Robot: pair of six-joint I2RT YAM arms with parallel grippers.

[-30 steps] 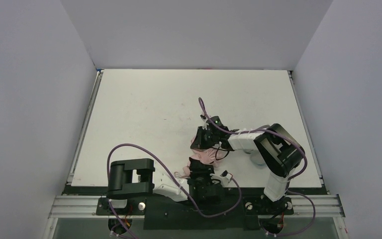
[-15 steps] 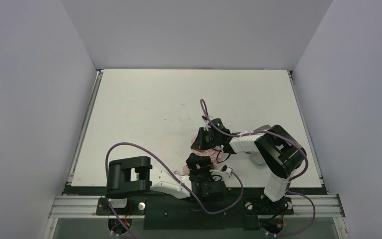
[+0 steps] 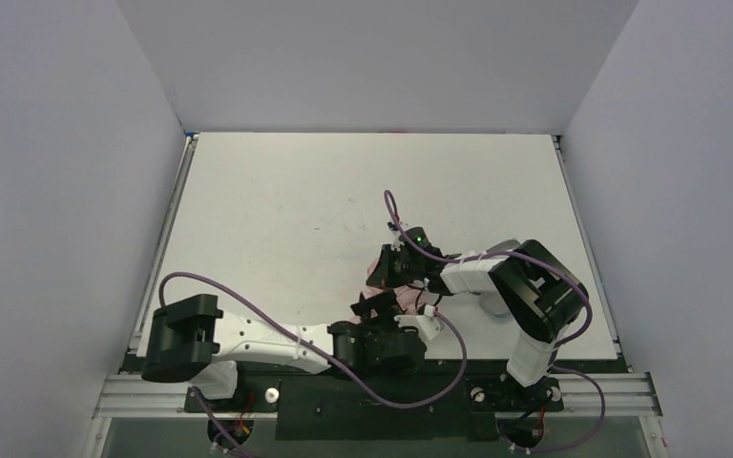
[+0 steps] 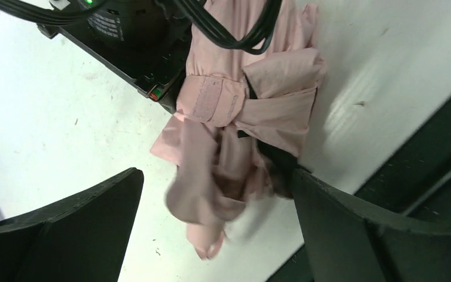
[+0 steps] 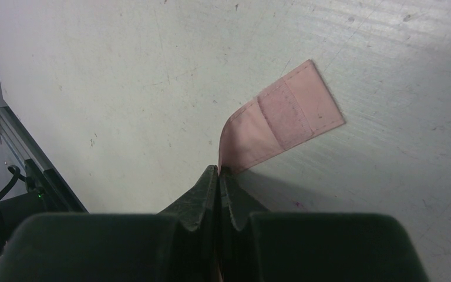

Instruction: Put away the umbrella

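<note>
Where the white table (image 3: pixel 277 210) nears its front edge, about mid-width, lies item one: umbrella (image 4: pixel 241 117), pale pink, collapsed and bunched. Its fabric is creased, a band with a Velcro patch crosses its middle, and dark parts show at the lower end.

Item two: closure strap (image 5: pixel 288 114), flat, pink, with a stitched Velcro square. Its free end reaches out over the tabletop.

Item three: right gripper (image 5: pixel 219 171), fingers pressed together, pinching the strap near its base.

Item four: left gripper (image 4: pixel 214 176), fingers spread wide, one on each side of the bundle and holding nothing. Whether one finger touches the dark end cannot be told.
</note>
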